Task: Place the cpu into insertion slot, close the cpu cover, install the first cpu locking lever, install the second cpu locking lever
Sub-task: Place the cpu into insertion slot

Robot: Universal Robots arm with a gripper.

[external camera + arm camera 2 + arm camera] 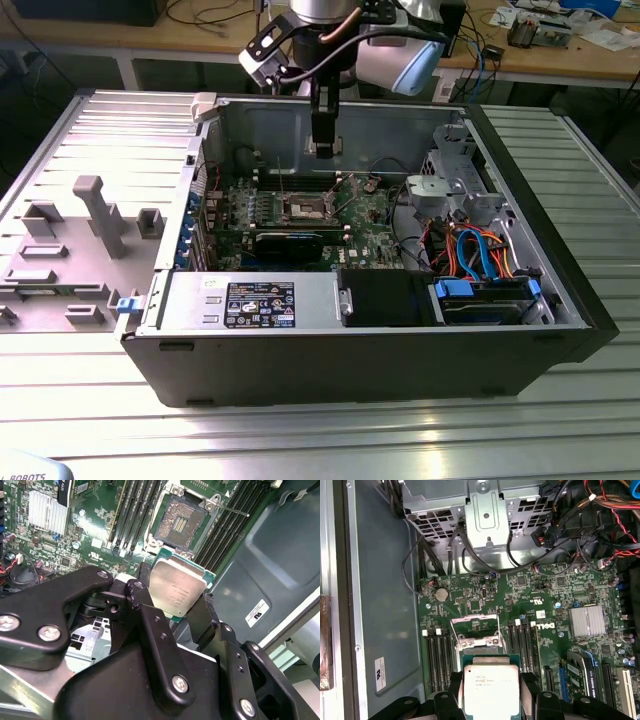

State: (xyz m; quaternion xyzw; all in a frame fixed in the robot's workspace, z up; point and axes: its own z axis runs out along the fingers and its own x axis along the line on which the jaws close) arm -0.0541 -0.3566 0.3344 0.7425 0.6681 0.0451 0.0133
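My gripper [323, 148] hangs inside the open computer case, above the green motherboard [365, 232]. It is shut on the cpu [177, 586], a small square chip with a silvery top, gripped at two opposite edges by the black fingers [146, 611]. The same chip [490, 686] faces the first wrist view. The insertion slot [180, 522] lies uncovered on the board, its contact field showing, a short way beyond the chip and apart from it. In the exterior view the slot [305, 208] sits below the gripper. A thin metal frame, the cpu cover [475, 624], stands raised beside the slot. One thin lever [234, 511] sticks out sideways.
Long black memory slots [134, 510] flank the slot on both sides. A metal drive cage [455, 180] and bundled cables [478, 250] fill the exterior view's right. A silver-grey power supply [380, 298] lines the near wall. A grey fixture plate [70, 240] lies outside the case on that view's left.
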